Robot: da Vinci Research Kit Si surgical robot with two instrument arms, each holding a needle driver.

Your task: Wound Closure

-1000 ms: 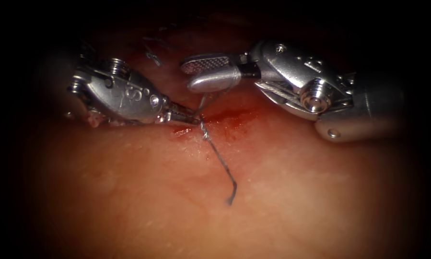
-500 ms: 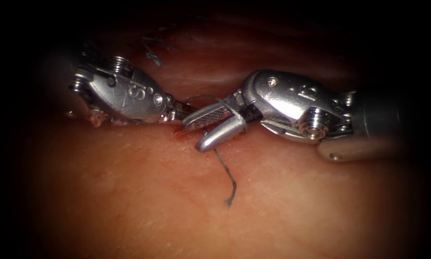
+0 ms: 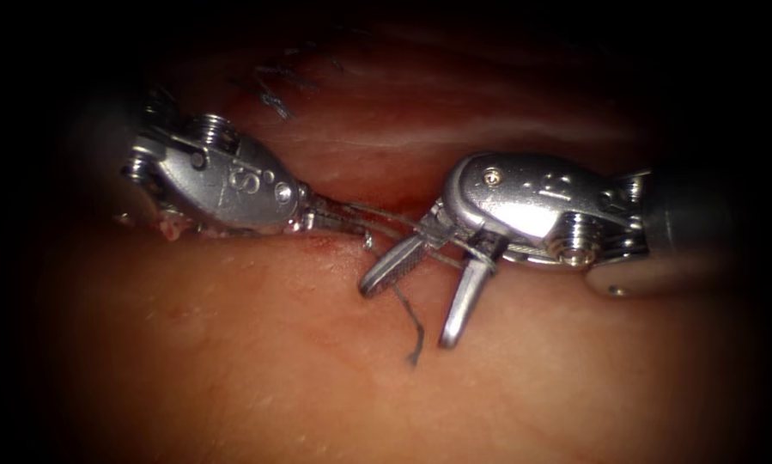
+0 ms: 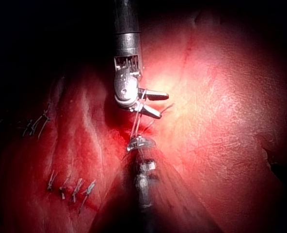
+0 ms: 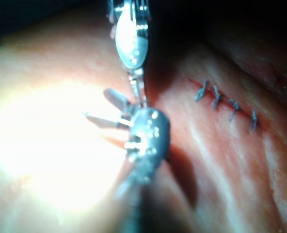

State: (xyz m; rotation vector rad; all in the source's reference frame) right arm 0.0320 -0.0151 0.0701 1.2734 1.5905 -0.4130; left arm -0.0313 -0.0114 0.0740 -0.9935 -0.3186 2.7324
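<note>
My left tool (image 3: 344, 223) lies on the left of the cut (image 3: 334, 236), jaws shut on the thread (image 3: 386, 225). Pale strands run from it across the jaw bases of my right tool (image 3: 410, 314). That tool reaches in from the right with its jaws spread open, pointing down at the tissue (image 3: 257, 361) and holding nothing. A dark thread tail (image 3: 413, 331) trails from the knot (image 3: 368, 245) and ends between the open jaws. In the left wrist view the left tool (image 4: 139, 143) holds the thread (image 4: 135, 127) below the open right tool (image 4: 163, 106). No needle is in sight.
Finished stitches with cut ends (image 3: 276, 101) sit farther back along the cut; more stitches (image 4: 68, 187) (image 5: 226, 104) appear in both wrist views. Red fluid (image 3: 325, 245) wets the cut edge by the left jaws. The tissue in front is bare.
The right tool came down from above the cut to the thread and turned its jaws downward, opening them wider. Thread now drapes across it. The left tool has held still.
</note>
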